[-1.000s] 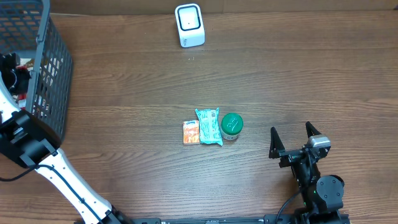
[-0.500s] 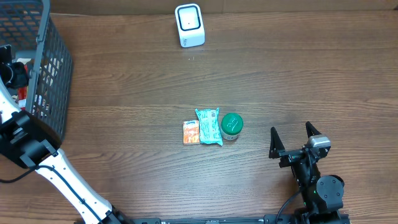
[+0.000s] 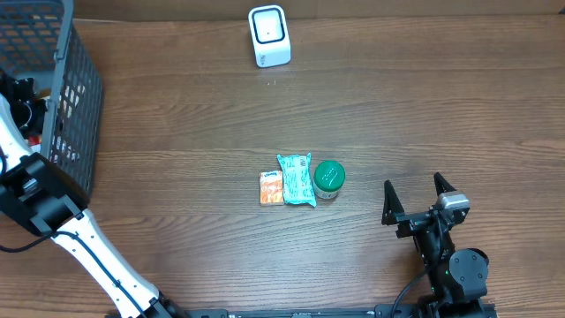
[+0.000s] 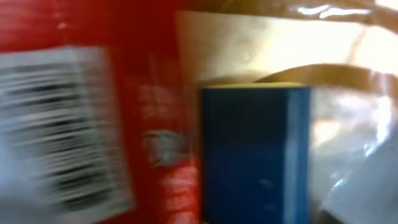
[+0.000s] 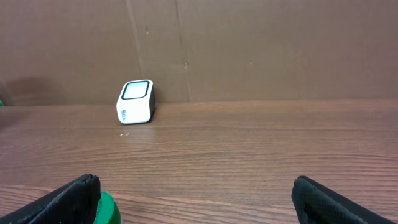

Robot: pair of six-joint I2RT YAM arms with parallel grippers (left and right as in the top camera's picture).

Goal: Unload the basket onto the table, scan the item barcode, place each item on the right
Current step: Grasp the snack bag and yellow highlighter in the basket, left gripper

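Over at the upper left of the overhead view, the left arm (image 3: 35,190) reaches into the dark wire basket (image 3: 75,106). The left gripper (image 3: 24,99) is down among the contents, and from above I cannot tell how wide its jaws stand or whether they have hold of anything. Its wrist camera is pressed right up close and blurred. A red packet (image 4: 155,124) fills the left of that frame with its white barcode label (image 4: 56,124) at the far left. A blue block (image 4: 252,155) sits in the middle and clear wrapping is bunched at the right. No fingers show there.

The right gripper (image 3: 413,187) rests at the lower right of the table (image 3: 441,106), jaws spread wide and empty. The white scanner (image 3: 268,35) stands at the top centre, well apart from the basket. In the middle lie an orange packet (image 3: 272,188), a teal packet (image 3: 297,179) and a green-lidded jar (image 3: 329,177), side by side.
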